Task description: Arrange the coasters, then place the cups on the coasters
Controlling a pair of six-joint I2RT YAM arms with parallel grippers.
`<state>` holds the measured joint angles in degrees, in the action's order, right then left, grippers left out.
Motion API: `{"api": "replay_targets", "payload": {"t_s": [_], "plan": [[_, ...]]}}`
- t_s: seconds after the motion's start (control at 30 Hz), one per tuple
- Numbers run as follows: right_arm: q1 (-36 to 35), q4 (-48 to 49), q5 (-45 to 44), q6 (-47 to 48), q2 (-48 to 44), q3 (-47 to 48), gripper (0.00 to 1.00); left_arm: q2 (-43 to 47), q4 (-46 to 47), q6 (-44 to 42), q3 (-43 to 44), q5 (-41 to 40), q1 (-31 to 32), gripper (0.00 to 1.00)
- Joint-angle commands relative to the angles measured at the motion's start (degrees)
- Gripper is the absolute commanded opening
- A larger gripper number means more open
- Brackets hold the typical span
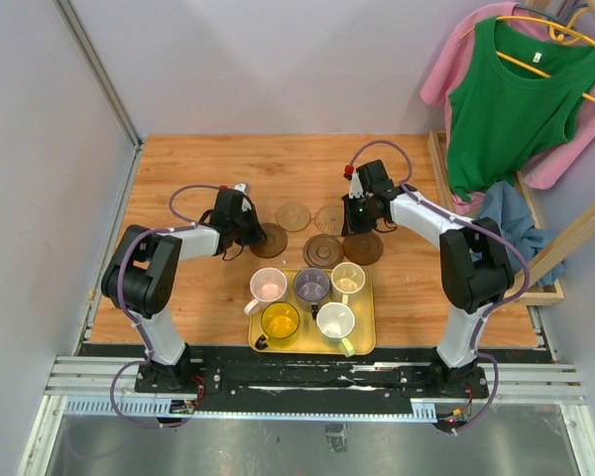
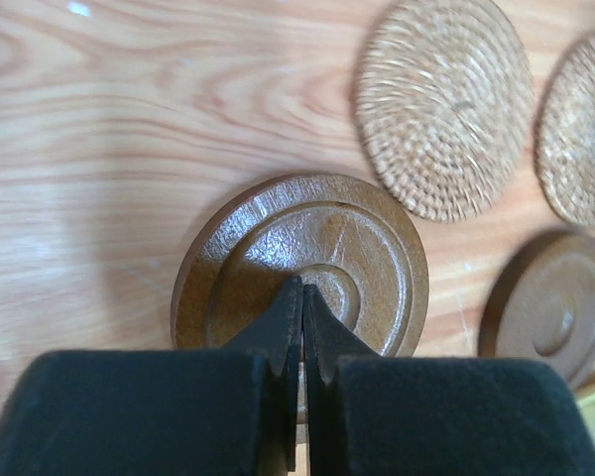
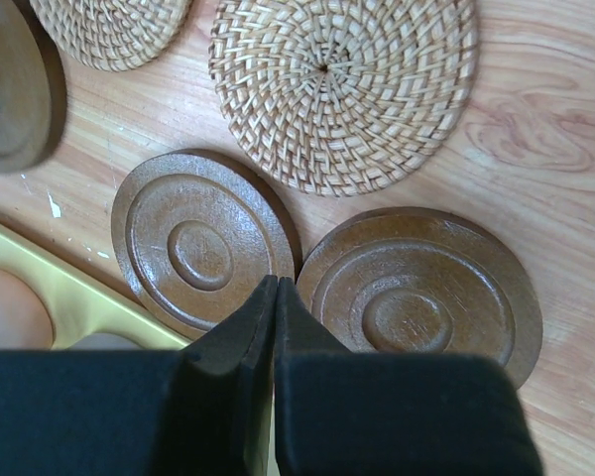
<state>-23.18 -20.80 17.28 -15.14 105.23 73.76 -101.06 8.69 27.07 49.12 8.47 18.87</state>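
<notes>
Here, left claw (image 2: pixel 302 294) and right claw (image 3: pixel 277 288) closed, empty, above coasters (image 1: pixel 324 250), cups (image 1: pixel 312 285) on yellow tray (image 1: pixel 368 315)

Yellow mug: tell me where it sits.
In the top view, the yellow mug sits at the near-left corner of the tray, left of the pale green mug.

Five cups (image 1: pixel 311 286) sit in the tray (image 1: pixel 369 297), with five coasters (image 1: pixel 323 250) on the table (image 1: pixel 198 159) just behind it.
</notes>
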Motion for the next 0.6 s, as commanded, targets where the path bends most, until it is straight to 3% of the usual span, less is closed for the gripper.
{"api": "replay_targets", "payload": {"t_s": [0.0, 0.23, 0.57], "plan": [[-2.23, -3.59, 0.07, 3.30, 1.38, 3.13, 0.01, -0.46, -8.96, -0.43, 0.11, -11.03, -3.19, 0.01], [-4.93, -4.08, -0.36, 5.25, 4.46, 5.76, 0.01, 1.05, -11.98, -0.31, 1.37, -18.33, -6.30, 0.00], [-6.25, -6.45, 0.58, 5.40, 14.71, 12.93, 0.01, 0.79, -9.80, 1.49, 2.20, -15.38, -9.21, 0.00]]}}
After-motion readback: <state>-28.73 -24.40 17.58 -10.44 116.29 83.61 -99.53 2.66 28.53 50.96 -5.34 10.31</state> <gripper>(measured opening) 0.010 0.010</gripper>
